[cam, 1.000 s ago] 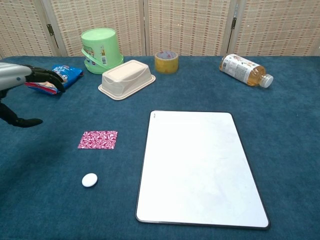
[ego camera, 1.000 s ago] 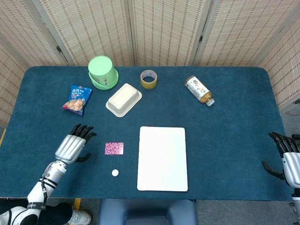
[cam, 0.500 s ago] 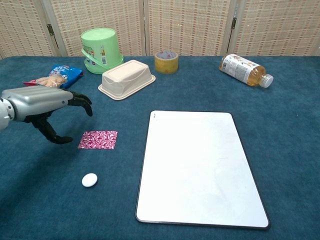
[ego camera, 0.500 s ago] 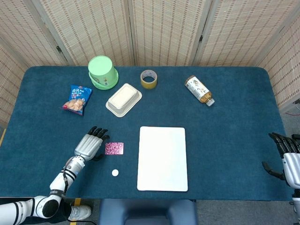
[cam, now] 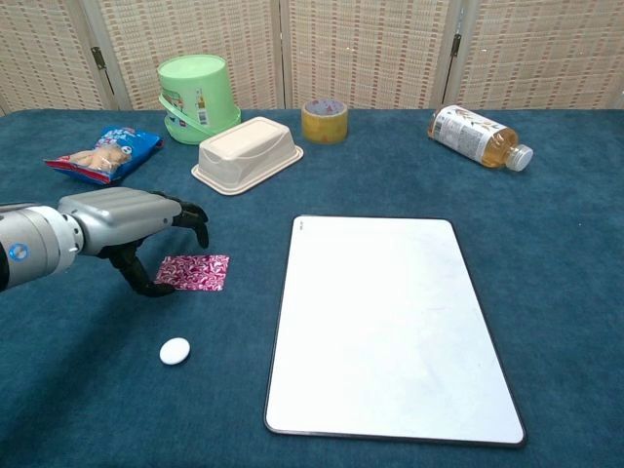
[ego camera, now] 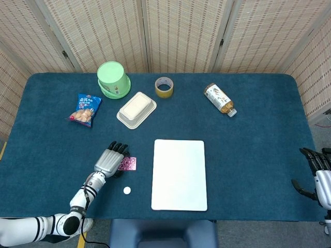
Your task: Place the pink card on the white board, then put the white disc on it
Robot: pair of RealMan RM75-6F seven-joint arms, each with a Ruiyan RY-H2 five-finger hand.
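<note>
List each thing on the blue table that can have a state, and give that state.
Pink patterned card: flat on cloth, off board.
Small white disc: on cloth, untouched.
White rectangular board: flat, bare.
Left hand: over card's edge, holding nothing.
Right hand: idle at table edge.
Green plastic bucket: upside down.
Plastic bottle: lying sideways, capped.

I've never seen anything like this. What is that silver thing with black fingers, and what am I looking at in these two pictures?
It is a robot hand. The left robot hand reaches over a pink card, holding nothing; the right robot hand waits at the table edge, also holding nothing. One picture looks down from the robot's head, the other forward from its chest. On the blue table lie a white board, a white disc, a green bucket, a tape roll, a bottle, a snack bag and a cream tray.
</note>
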